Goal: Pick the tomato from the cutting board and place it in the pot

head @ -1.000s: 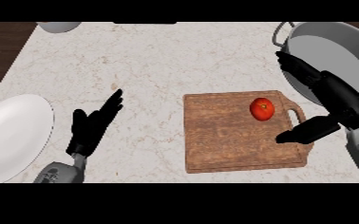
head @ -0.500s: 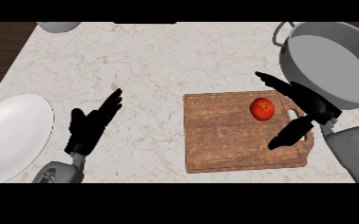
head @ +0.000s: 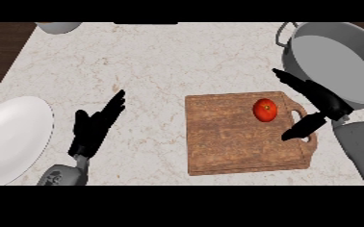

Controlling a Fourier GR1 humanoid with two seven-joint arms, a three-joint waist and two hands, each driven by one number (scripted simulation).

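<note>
- Right hand (head: 321, 107) has shifted left toward the tomato (head: 265, 109), spread wide, grasping nothing.
- Tomato sits upper right on the board (head: 235, 139); pot (head: 328, 57) at frame's upper right.
- Step: reach. Next: close round the tomato.
- Left hand (head: 95, 127) rests released, lower left.

We are seeing a round red tomato (head: 265, 109) sitting on the brown cutting board (head: 235, 139), near the big grey pot (head: 328, 57)

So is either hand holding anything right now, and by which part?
Nothing is held. The right hand is open beside the tomato, which lies on the cutting board. The left hand is open too, resting over the counter.
</note>
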